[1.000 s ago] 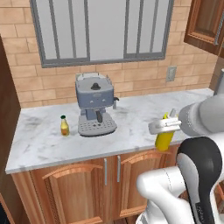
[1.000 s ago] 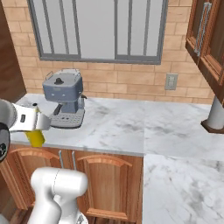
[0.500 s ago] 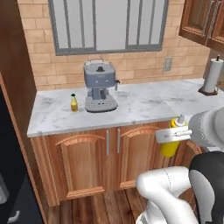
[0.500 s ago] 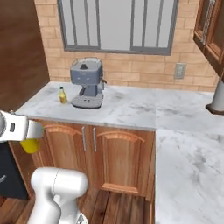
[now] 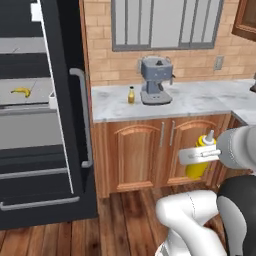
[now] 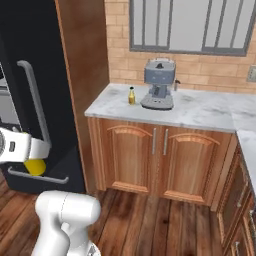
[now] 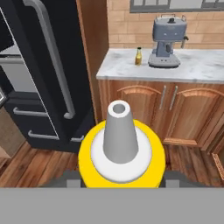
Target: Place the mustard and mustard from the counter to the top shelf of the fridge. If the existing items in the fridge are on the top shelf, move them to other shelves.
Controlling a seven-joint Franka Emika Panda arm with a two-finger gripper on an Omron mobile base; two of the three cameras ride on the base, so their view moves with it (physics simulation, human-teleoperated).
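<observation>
Left base view: the pincer [image 5: 196, 156] is clenched on the yellow squeeze bottle [image 5: 198, 164], carried upright in the air in front of the cabinet doors, well away from the bench [image 5: 185, 103]. The second, amber bottle [image 5: 131, 95] stands on the bench just left of the coffee machine [image 5: 155, 80]. The fridge [image 5: 60, 125] stands open at left; a banana [image 5: 20, 91] lies on a grey shelf [image 5: 20, 98] inside, with a plain slab above it that looks like the top shelf [image 5: 22, 45].

Right base view: the pincer [image 6: 31, 150] and the bottom of the squeeze bottle [image 6: 35, 166] sit low at left, in front of the fridge's dark side [image 6: 35, 75] with its bar handle [image 6: 32, 100]. The amber bottle [image 6: 132, 95] is on the bench.

Hand view: the bottle's pale nozzle [image 7: 119, 131] points up at the camera, with the fridge beyond at left.

This looks like the carry step for the first bottle. Next, the arm must lift high and swing left into the open fridge, then set the bottle on the top slab.
</observation>
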